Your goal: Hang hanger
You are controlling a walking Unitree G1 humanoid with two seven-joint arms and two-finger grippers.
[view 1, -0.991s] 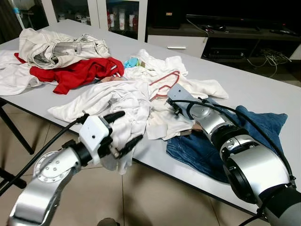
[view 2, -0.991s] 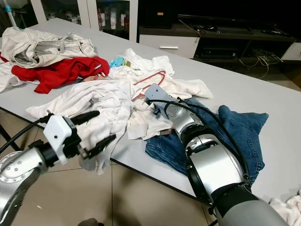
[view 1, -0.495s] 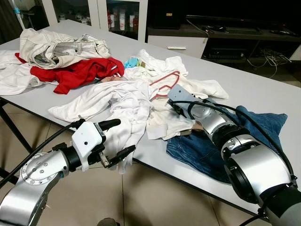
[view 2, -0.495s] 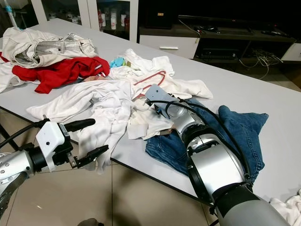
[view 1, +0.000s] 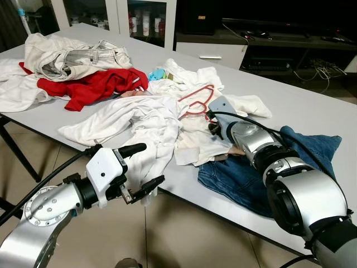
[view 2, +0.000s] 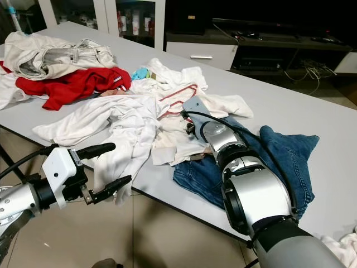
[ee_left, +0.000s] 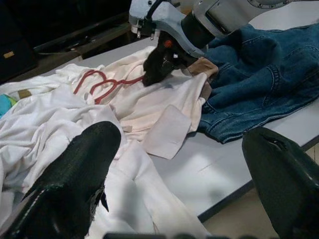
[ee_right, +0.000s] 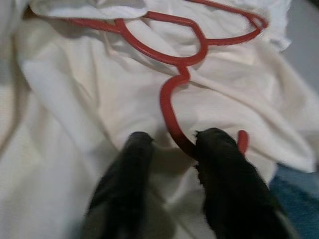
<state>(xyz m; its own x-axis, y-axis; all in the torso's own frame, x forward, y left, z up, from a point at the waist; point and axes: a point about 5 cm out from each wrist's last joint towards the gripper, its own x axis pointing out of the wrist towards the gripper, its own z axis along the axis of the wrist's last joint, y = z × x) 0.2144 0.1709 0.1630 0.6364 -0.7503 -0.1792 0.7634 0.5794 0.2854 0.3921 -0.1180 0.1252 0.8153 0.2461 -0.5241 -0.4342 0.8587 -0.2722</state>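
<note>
A red hanger (view 1: 195,99) lies flat on a heap of white clothes (view 1: 150,114) in the middle of the table, its hook toward my right arm. My right gripper (ee_right: 177,137) rests on the white cloth at the hook's end. Its fingers are a little apart, and the hook (ee_right: 172,107) runs down between them, against one finger (ee_right: 224,174). The left wrist view shows that gripper (ee_left: 154,72) pressed onto the cloth beside the hanger (ee_left: 99,82). Low at the table's front edge, my left gripper (view 1: 146,166) is open and holds nothing, next to a hanging white sleeve.
Blue jeans (view 1: 290,162) lie under my right forearm. A red garment (view 1: 95,86) and a beige pile (view 1: 72,56) sit at the far left of the grey table (view 1: 312,106). A dark TV stand (view 1: 279,33) is behind, with tiled floor (view 1: 184,234) in front.
My left gripper has dropped and drawn back from the hanging white shirt, still open. My right gripper has turned a little at the hanger's hook.
</note>
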